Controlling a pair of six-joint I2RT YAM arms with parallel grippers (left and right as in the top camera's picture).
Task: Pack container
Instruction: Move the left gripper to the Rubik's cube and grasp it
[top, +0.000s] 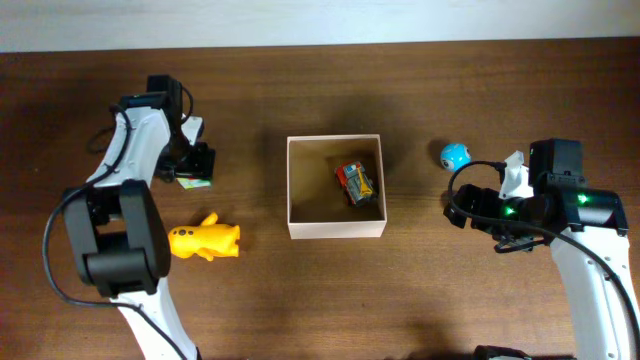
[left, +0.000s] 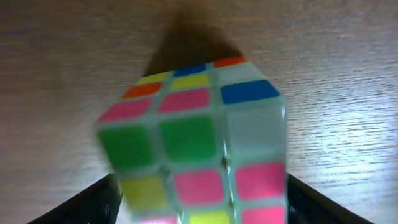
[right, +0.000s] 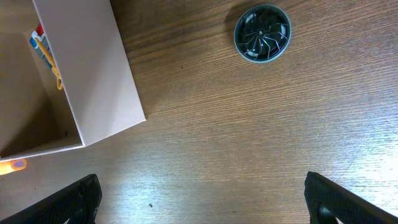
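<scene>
Closing around the puzzle cube (left: 199, 143) left of the container (top: 335, 228), evidently for packing, the left end effector (top: 198, 165) is still open; the right end effector (right: 200, 199) hangs spread and empty.

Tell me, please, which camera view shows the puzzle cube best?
The left wrist view: the puzzle cube fills the frame, coloured stickers clear. Overhead shows only a sliver beneath the left gripper. The right wrist view misses it.

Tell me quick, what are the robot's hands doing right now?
Left gripper: closing around the cube.
Right gripper: open, holding nothing.
</scene>
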